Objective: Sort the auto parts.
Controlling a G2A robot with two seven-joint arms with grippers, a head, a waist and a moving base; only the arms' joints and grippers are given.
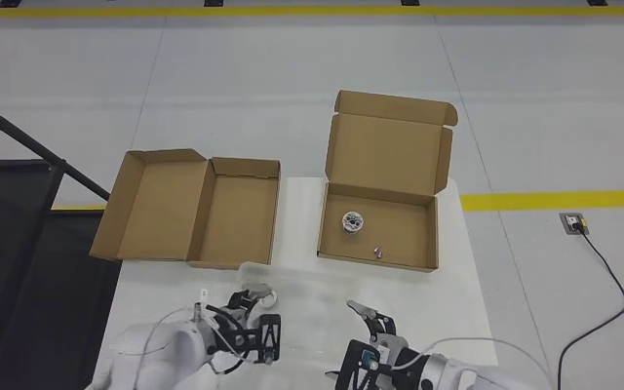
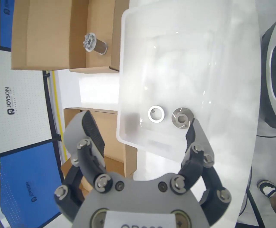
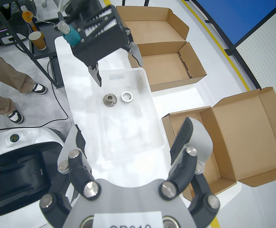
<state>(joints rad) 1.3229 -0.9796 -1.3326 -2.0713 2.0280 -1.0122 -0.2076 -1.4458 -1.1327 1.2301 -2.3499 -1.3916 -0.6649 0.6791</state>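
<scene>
A clear plastic tray [image 3: 149, 87] lies on the white table between my two arms. Inside it rest a silver ring [image 3: 127, 96] and, right beside it, a grey flanged hub [image 3: 109, 100]. My left gripper [image 2: 143, 129] hangs open over one end of the tray [image 2: 121, 64], one fingertip [image 2: 195, 129] close to the hub [image 2: 182, 118] and the ring [image 2: 156, 114] just inside. At the tray's opposite end my right gripper [image 3: 131, 138] is open and holds nothing. The left gripper [image 3: 117, 64] is also visible beyond it.
Two open cardboard boxes stand behind the tray. The right box [image 1: 400, 200] holds a round toothed part [image 1: 352, 222] and a small part [image 1: 378, 252]; the left box [image 1: 239, 210] looks bare. A paper cup [image 3: 37, 40] and bottle [image 3: 27, 16] stand on a side cart.
</scene>
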